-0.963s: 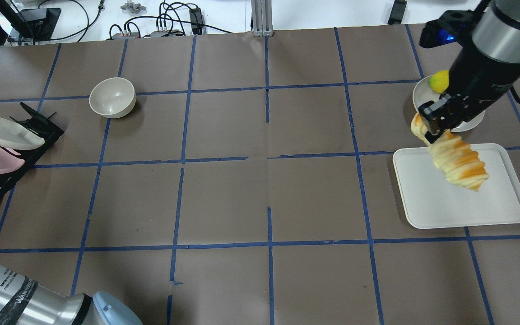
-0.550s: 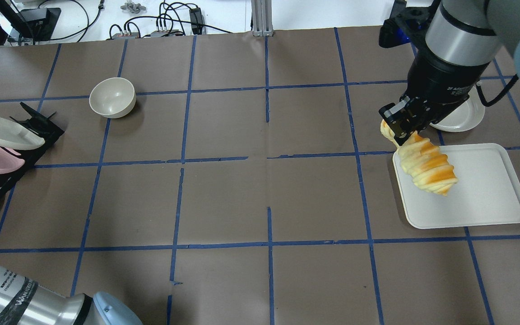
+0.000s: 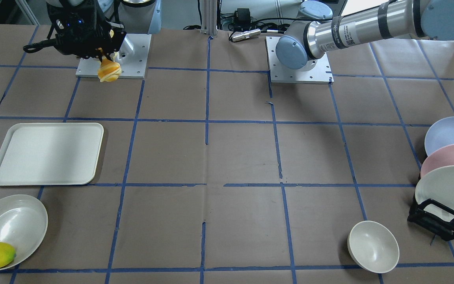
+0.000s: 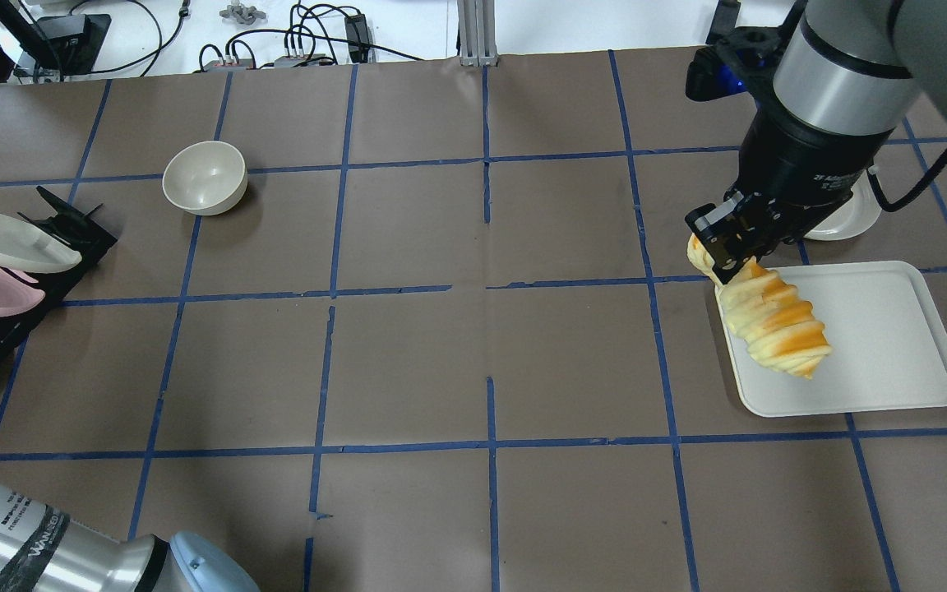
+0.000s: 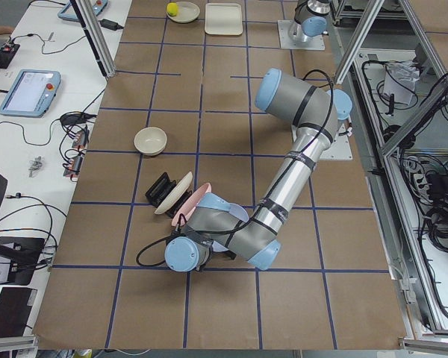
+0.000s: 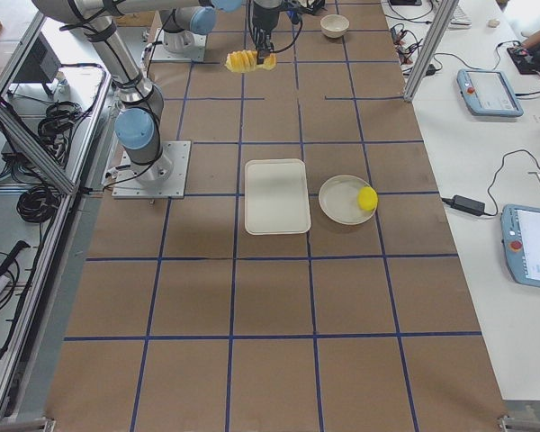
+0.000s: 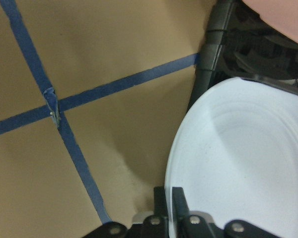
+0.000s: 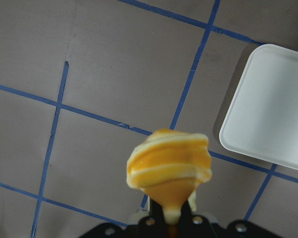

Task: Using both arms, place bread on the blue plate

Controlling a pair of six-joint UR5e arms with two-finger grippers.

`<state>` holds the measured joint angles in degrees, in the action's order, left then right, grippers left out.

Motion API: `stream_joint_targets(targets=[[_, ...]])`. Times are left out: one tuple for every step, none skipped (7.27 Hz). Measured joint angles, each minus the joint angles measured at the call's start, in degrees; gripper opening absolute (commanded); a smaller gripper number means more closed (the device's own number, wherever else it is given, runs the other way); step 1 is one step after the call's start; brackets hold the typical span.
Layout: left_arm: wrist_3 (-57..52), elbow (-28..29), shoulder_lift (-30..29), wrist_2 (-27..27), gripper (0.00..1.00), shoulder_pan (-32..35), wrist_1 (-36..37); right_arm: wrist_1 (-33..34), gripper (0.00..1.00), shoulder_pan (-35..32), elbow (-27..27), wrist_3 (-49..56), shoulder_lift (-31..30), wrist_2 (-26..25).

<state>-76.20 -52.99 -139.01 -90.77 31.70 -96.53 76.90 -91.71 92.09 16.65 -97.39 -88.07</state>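
The left wrist view shows the left gripper [image 7: 169, 204], low by the rack [image 7: 223, 54], fingers narrow on the rim of the blue plate [image 7: 238, 163], lower right of frame. Farther off, the right gripper [image 4: 727, 247] points down, clamped on one end of the bread [image 4: 773, 325], which hangs below its fingers, above the table.

The overhead view looks down on the table [image 4: 408, 362], the front-facing view from the opposite side — both share the tray [image 4: 884, 345]. Side views look from either end; wrist cameras sit close to the blue plate [image 7: 243, 163] and bread [image 8: 169, 161].
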Motion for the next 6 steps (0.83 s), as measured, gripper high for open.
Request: stream_joint_targets(targets=[[0.0, 0.0, 0.0, -0.1, 0.19, 0.0, 0.0, -0.1, 0.11, 0.2, 0.1, 0.0, 0.0, -0.1], [0.1, 0.0, -0.1, -0.1, 0.35, 0.0, 0.0, -0.1, 0.11, 0.3, 0.1, 0.1, -0.1, -0.2], [0.3, 0.0, -0.1, -0.1, 0.38, 0.1, 0.1, -0.1, 0.11, 0.4, 0.2, 0.2, -0.1, -0.2], [0.5, -0.1, -0.2, -0.2, 0.38, 0.1, 0.3, -0.2, 0.11, 0.5, 0.2, 0.2, -0.1, -0.3], [0.6, -0.2, -0.4, -0.2, 0.38, 0.1, 0.3, -0.2, 0.11, 0.5, 0.2, 0.1, -0.1, -0.4], [0.6, -0.3, -0.5, -0.2, 0.33, 0.1, 0.3, -0.5, 0.11, 0.6, 0.2, -0.1, -0.1, -0.5]])
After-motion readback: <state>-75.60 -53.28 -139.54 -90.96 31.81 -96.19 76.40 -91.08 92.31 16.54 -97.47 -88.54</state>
